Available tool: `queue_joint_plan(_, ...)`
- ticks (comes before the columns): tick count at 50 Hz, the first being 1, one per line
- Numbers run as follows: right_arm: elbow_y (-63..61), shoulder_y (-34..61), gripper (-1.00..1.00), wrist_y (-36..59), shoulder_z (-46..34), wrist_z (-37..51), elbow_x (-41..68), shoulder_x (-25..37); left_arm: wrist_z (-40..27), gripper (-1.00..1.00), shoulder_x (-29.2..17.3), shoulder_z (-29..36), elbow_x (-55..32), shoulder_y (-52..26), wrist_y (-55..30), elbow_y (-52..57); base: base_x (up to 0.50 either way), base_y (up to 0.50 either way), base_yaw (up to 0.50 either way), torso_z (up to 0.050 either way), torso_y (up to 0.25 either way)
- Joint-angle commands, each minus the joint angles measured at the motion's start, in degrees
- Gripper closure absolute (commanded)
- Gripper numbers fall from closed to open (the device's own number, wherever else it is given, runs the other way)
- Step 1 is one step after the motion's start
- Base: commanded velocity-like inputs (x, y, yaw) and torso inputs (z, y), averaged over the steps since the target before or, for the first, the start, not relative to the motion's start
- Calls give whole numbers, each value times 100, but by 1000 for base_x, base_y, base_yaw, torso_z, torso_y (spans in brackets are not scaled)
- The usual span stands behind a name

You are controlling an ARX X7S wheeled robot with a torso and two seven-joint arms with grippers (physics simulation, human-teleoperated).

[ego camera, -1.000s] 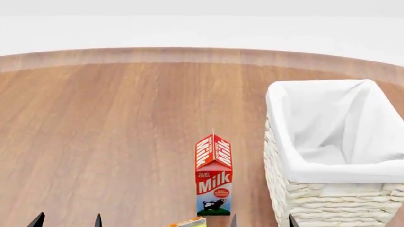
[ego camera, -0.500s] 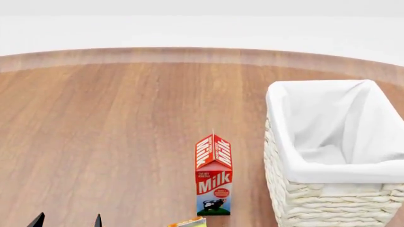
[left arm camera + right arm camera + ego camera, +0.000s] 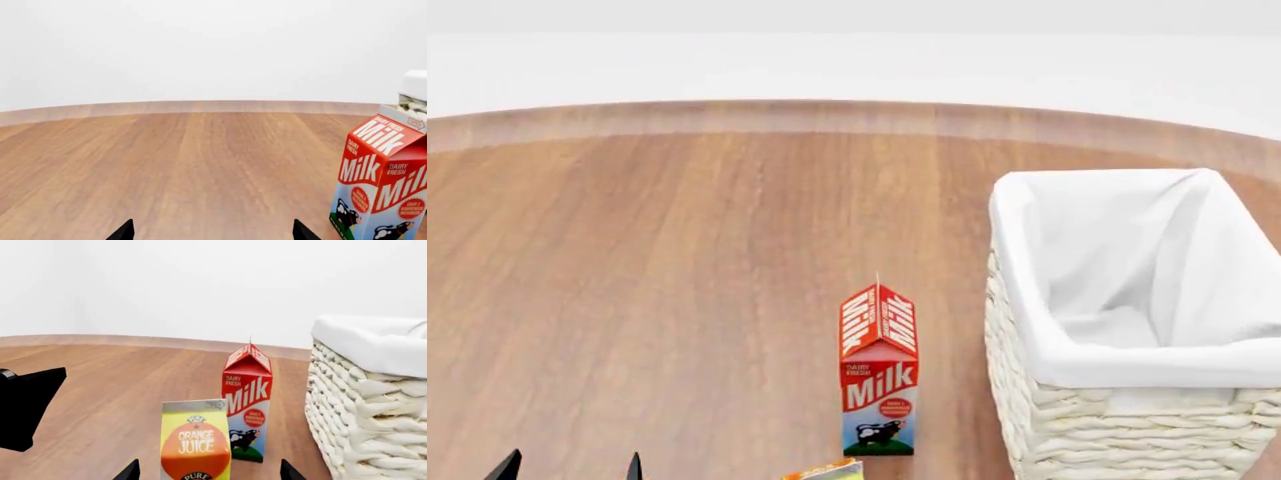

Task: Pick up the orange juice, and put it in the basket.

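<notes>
The orange juice (image 3: 195,440) is a yellow carton with an orange circle, standing upright on the wooden table. Only its top (image 3: 823,470) shows at the head view's bottom edge. My right gripper (image 3: 208,472) is open, its two fingertips either side of the carton's lower part and apart from it. It is out of the head view. The basket (image 3: 1094,425) is white wicker with a white cloth lining and stands at the right; its wall also shows in the right wrist view (image 3: 360,410). My left gripper (image 3: 571,468) is open and empty at the near left, as its own view (image 3: 212,232) shows.
A red-and-white milk carton (image 3: 878,370) stands upright just behind the juice and left of the basket, also in the right wrist view (image 3: 248,400) and the left wrist view (image 3: 383,185). The table's curved far edge (image 3: 827,108) runs across the back.
My right gripper's fingertips showed at the head view's bottom edge two seconds ago and have dropped out of that view. The left gripper and cartons have not moved.
</notes>
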Motion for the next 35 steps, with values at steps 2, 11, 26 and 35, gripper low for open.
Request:
queue_joint_plan(2, 447, 240, -100, -133, -125, 17, -33, -90, -30, -100, -26, 33, -26, -7, 9, -3, 0, 0, 0, 0, 0)
queue_joint_plan(11, 562, 309, -100, -184, -221, -9, 71, -146, -51, -100, -44, 56, -44, -11, 15, -5, 0, 0, 0, 0, 0)
queue_joint_plan(26, 1040, 604, -100, -259, -320, -8, 100, -251, -85, -100, -72, 93, -73, -19, 26, -8, 0, 0, 0, 0, 0)
queue_joint_plan(35, 1166, 766, -100, -192, -380, 22, 64, -282, -105, -100, -89, 115, -89, -24, 32, -10, 0, 0, 0, 0, 0)
